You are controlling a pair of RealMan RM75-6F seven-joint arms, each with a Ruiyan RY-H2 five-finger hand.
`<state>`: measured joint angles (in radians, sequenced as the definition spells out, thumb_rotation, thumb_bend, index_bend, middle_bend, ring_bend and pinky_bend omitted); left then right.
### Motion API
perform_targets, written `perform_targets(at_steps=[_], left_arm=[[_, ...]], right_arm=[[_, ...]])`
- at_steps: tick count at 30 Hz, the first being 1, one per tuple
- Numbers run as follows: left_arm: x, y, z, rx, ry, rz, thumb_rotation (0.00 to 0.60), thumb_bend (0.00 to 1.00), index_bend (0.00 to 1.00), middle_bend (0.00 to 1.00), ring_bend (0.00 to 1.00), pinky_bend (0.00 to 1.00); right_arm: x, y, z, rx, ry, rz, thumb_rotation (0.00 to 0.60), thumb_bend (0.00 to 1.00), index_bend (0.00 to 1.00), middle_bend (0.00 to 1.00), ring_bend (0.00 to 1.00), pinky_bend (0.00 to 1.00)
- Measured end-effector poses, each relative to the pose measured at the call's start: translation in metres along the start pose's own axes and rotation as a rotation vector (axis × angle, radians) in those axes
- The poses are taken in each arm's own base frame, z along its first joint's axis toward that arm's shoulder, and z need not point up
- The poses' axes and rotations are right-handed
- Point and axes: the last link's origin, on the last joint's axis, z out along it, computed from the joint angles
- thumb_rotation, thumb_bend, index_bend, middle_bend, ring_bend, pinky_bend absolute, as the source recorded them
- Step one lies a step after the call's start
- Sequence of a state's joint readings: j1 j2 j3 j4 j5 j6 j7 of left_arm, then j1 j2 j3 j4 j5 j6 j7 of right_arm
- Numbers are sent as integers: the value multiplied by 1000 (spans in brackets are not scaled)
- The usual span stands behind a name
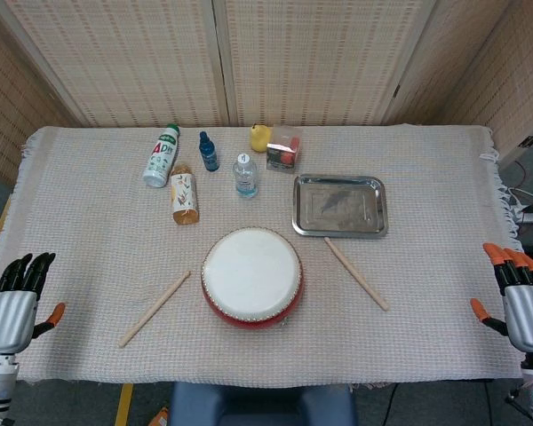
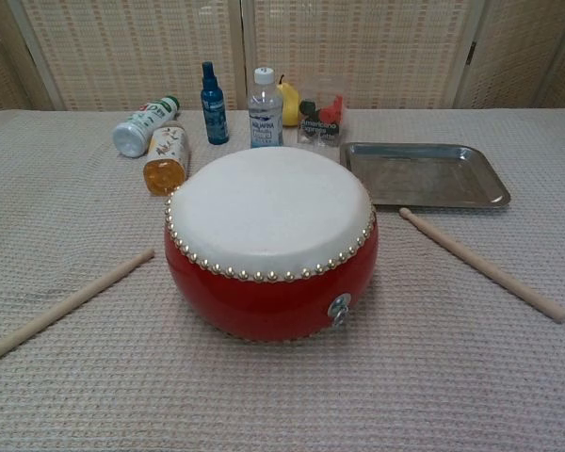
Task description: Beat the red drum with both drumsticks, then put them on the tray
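Woven screens back a worktop [image 1: 89, 266] under a beige cloth. Nothing of the task appears done: the red drum [image 1: 251, 277] sits front and centre, the left drumstick [image 1: 155, 308] and the right drumstick [image 1: 356, 273] lie flat on either side of it, and the steel tray [image 1: 339, 206] holds neither. Left robot hand [image 1: 13, 306] and right robot hand [image 1: 522, 302] hover at the worktop's edges, fingers apart, holding nothing, well apart from the sticks.
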<state>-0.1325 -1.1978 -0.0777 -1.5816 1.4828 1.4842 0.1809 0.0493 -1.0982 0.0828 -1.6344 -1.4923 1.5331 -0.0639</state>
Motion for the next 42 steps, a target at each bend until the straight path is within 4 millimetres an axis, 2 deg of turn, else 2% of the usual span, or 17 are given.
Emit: perform_targets(at_steps=[9,18,24,37,42], left_arm=[[1,4,-1,-13,-8,-4,600,300,51,81,20,82],[2,25,0,-100,-21,-25,600,299,51,81,21,82],[-13,46,9,-169,-89,-56,600,298,51,81,20,84],[-66,106,23,-289,-303,-73,600,299,51,81,20,84],[-77,113,22,-292,-341,-64,600,298,51,80,20,83]], right_arm=[[4,1,-3,11,16,9,600,192,47,107,22,133],[7,4,-7,36,26,23,600,193,46,107,22,134],[8,4,-5,46,20,25,600,193,46,107,22,134],[6,5,1,43,3,19,600,192,47,107,22,134],[6,6,1,40,2,19,600,193,47,107,22,134]])
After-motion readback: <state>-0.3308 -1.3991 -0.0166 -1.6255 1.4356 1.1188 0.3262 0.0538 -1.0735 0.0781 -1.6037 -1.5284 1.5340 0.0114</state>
